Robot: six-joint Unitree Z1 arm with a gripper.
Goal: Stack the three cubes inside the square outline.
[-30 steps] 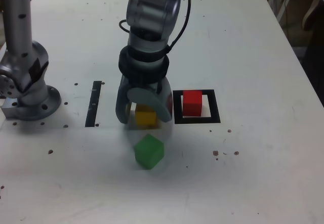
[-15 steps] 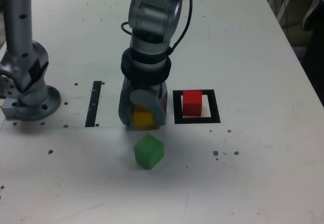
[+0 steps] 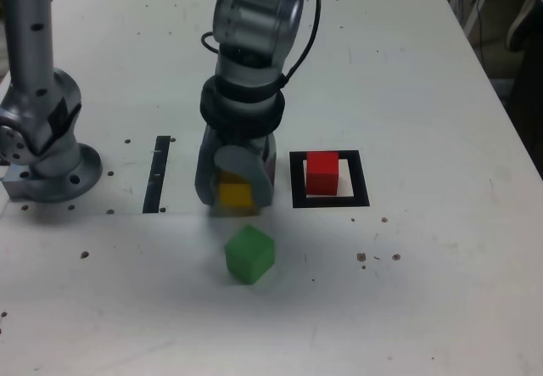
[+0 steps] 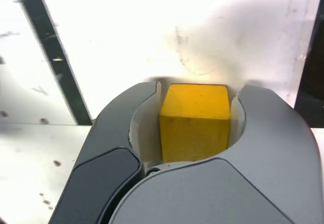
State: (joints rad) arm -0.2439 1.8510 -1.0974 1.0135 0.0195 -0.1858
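Note:
My gripper (image 3: pixel 235 191) points straight down at the table and is shut on the yellow cube (image 3: pixel 235 194). In the wrist view the yellow cube (image 4: pixel 195 120) fills the gap of the gripper (image 4: pixel 197 90), with both curved jaws pressed against its sides. Whether the cube rests on the table or hangs just above it, I cannot tell. The red cube (image 3: pixel 321 172) stands inside the square outline (image 3: pixel 331 200), just to the exterior view's right of the gripper. Nearer the camera, the green cube (image 3: pixel 249 255) lies alone on the table, turned at an angle.
A thin black strip (image 3: pixel 157 174) lies on the table to the exterior view's left of the gripper, and also shows in the wrist view as the strip (image 4: pixel 50 52). The arm's grey base (image 3: pixel 42 138) stands at the far left. Small dark specks dot the white table (image 3: pixel 424 79).
The jaws have closed from about half open around the yellow cube to gripping its sides. The cube now sits slightly further left in the exterior view. The red and green cubes have not moved.

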